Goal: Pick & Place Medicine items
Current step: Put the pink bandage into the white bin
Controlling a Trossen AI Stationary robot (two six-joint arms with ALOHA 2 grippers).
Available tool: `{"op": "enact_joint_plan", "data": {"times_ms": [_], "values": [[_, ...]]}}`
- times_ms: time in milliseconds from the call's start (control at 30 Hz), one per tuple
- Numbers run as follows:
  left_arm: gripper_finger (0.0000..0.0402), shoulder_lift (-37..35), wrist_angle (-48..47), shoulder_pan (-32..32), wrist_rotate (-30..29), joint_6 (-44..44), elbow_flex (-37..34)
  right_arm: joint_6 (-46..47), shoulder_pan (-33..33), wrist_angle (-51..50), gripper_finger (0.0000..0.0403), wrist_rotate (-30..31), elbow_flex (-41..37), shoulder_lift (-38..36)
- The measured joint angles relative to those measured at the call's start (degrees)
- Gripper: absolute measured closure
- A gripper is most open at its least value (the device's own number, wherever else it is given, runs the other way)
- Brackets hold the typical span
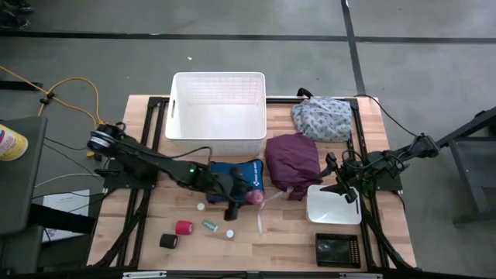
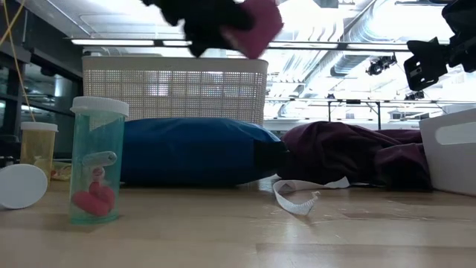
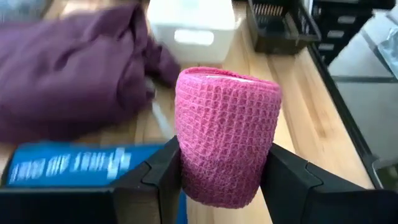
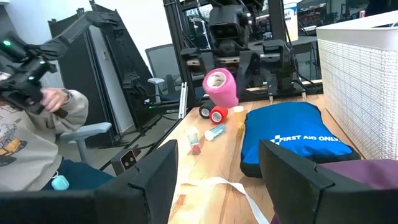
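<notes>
- One left gripper (image 3: 221,180), raised above the table; its two fingers pinch one pink bandage roll (image 3: 224,134), a finger on each side of it; in the low view the roll (image 2: 256,26) hangs clear of the wooden table (image 1: 287,248)
- Directly below and behind the left gripper: one blue first-aid pouch (image 1: 236,172); beyond that, one white mesh basket (image 1: 218,112)
- Beside the left gripper, toward the table's front edge, four small medicine items lie loose: one red bandage roll (image 1: 184,228); one black bandage roll (image 1: 168,241); one greenish vial (image 1: 210,225) holding something red, standing upright in the low view (image 2: 97,160); one greenish vial with a white cap (image 1: 201,206), lying on its side
- One amber pill bottle (image 2: 38,151) shows in the low view, behind the lying vial
- One right gripper (image 4: 217,180), well apart from the left; fingers spread, nothing between them; it hovers above one white bin (image 1: 334,206)
- Two cloth bundles: one purple bundle (image 1: 294,159) between the two grippers; one floral bundle (image 1: 322,118) behind it
- One black tray (image 1: 337,249) in front of the white bin
- One person (image 4: 31,134) seated beyond the table, seen in the right wrist view
</notes>
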Motion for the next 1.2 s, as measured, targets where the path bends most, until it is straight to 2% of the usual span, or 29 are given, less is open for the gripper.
{"op": "enact_joint_plan", "data": {"times_ms": [200, 333, 1200], "values": [[0.0235, 7.34, -0.69, 0.74, 2.29, 2.20, 8.26, -0.01, -0.01, 0.15, 0.0192, 0.11, 0.00, 0.67], [0.0235, 8.93, -0.80, 0.74, 3.52, 2.20, 10.20, 0.00, 0.00, 0.13, 0.0192, 0.22, 0.01, 1.44], [0.0235, 9.02, -0.89, 0.56, 3.51, 0.43, 10.09, -0.02, -0.01, 0.09, 0.0192, 0.17, 0.01, 2.93]]}}
